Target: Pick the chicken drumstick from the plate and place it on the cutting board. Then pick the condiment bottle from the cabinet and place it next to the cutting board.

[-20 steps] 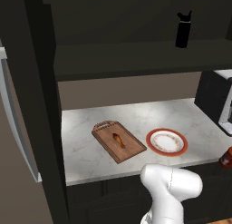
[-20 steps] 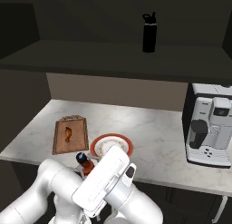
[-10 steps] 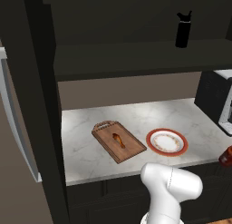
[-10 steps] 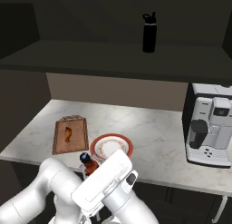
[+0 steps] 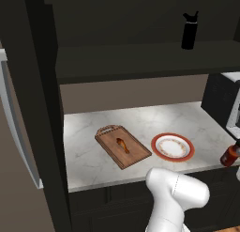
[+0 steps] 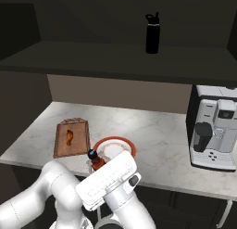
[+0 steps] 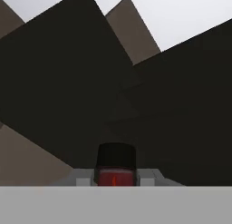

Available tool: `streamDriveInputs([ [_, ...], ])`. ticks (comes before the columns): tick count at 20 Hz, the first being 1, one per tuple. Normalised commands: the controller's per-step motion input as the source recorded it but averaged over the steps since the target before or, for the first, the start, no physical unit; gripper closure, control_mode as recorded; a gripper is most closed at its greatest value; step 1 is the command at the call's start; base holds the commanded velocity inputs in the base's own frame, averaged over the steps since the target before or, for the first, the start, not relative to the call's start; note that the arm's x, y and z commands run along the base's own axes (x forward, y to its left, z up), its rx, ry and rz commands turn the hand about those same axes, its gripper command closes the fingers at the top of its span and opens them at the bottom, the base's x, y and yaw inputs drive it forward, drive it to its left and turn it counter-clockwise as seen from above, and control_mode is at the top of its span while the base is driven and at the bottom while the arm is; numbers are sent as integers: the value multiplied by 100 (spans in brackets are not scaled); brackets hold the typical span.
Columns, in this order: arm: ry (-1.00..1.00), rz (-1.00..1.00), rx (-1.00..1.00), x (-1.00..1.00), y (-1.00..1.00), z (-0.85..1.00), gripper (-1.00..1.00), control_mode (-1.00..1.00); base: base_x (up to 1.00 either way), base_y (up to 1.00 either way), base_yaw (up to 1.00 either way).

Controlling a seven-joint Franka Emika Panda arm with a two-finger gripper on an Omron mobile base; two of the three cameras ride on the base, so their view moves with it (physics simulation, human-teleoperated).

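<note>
- Since the earlier frame, the condiment bottle point(image 6: 96, 160) is riding slightly higher with the gripper point(image 7: 115, 182), which is pinching it upright.
- The cutting board point(image 6: 71, 137) is lying ahead-left of the hand, beside the plate point(image 6: 125, 143); the chicken drumstick point(image 6: 69, 136) is resting on it.

One board point(image 5: 123, 146) lies on the bench point(image 5: 84, 156), and one drumstick point(image 5: 122, 144) lies on it. One plate point(image 5: 172, 147) sits on the bench as well. Bottles come to two: one red bottle point(image 5: 230, 154) with a dark cap, and one black bottle point(image 5: 189, 30) on the shelf point(image 5: 140, 57) of the one dark cabinet point(image 5: 42, 104). There is one coffee machine point(image 6: 214, 129). One robot arm point(image 5: 176, 196) and one gripper point(image 7: 115, 182) complete the count.
</note>
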Motion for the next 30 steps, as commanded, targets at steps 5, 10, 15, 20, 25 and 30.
streamDriveInputs([
  [5,0,-8,5,27,-6,-1,100,-100,0,0,0],
  [10,0,-7,3,16,-14,0,100,-100,0,0,0],
  [15,0,-8,3,8,-20,-1,100,-100,0,0,0],
  [20,0,-10,2,1,-22,-6,100,-100,0,0,0],
  [25,0,-9,3,3,-11,-12,100,-100,0,0,0],
  [30,0,-8,4,12,-2,-18,100,-100,0,0,0],
])
